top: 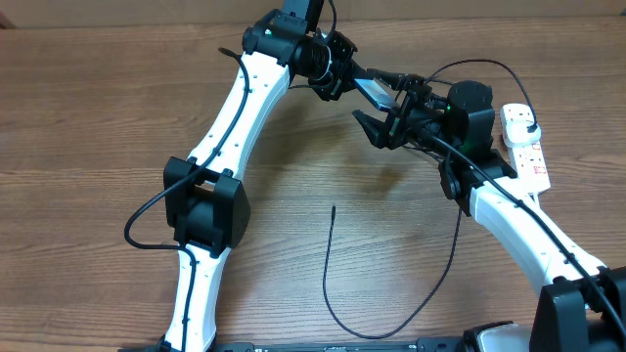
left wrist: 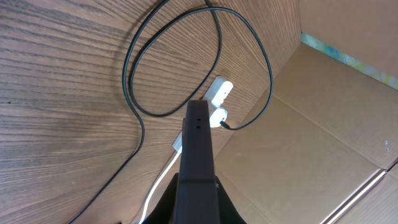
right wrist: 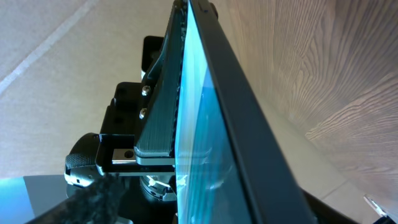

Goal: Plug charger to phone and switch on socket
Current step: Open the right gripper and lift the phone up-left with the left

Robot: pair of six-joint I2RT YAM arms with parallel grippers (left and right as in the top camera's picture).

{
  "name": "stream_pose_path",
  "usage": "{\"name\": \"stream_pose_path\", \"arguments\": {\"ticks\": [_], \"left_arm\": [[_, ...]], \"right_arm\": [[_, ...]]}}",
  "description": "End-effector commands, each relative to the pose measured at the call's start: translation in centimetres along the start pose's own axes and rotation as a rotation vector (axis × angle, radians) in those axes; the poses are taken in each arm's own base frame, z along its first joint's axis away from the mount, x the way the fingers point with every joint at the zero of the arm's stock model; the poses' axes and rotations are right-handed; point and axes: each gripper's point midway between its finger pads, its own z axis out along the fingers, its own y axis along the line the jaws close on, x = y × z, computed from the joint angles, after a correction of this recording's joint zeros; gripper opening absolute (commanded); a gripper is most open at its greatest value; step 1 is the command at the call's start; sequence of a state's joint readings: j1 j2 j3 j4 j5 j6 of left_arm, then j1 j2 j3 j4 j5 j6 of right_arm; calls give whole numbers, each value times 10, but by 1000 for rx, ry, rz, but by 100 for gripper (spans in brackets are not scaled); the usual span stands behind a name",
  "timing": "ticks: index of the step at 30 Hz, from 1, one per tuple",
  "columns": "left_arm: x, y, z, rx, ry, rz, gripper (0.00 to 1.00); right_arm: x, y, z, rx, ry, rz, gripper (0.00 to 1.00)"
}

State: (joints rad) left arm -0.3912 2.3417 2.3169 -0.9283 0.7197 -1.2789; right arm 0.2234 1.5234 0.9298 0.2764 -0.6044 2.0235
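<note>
The left end effector (top: 342, 80) is clamped on the phone (top: 375, 91), holding it up off the bench (top: 98, 117) at the far side, edge-on and tilted; seen from the right wrist, its pads press flat against the phone's two faces, one of them on the cyan screen side. Facing it, the right end effector (top: 386, 106) stands with its fingers spread apart, one either side of the phone's free end, and I can't make out either finger touching it. Below them the charger (top: 328, 274) lies loose on the wood: its free tip rests near the middle of the bench, well apart from the phone, and the cable loops down toward the near edge, then back up under the right arm. The socket (top: 525, 147) sits at the far right of the bench, just beside the right arm, with the black cable arcing over into its top outlet.
</note>
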Motion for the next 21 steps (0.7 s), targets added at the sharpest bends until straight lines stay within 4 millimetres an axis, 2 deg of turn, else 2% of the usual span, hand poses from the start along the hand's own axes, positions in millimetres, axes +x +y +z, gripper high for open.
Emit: {"name": "stream_pose_path", "arguments": {"ticks": [1, 5, 11, 13, 17, 21], "left_arm": [[-11, -1, -12, 22, -1, 11, 4], [-41, 3, -35, 45, -46, 16, 4], [-84, 18, -82, 90, -77, 56, 4], [-93, 23, -98, 115, -64, 80, 4], [-95, 28, -128, 200, 12, 164, 4], [-82, 27, -148, 300, 100, 303, 4]], "right_arm": [[16, 15, -3, -30, 33, 82, 83], [14, 17, -4, -33, 29, 13, 88], [13, 18, -5, -38, 22, -203, 92], [12, 18, -5, -41, 17, -273, 100], [12, 18, -5, -42, 13, -514, 100], [20, 13, -6, -32, 64, -737, 100]]}}
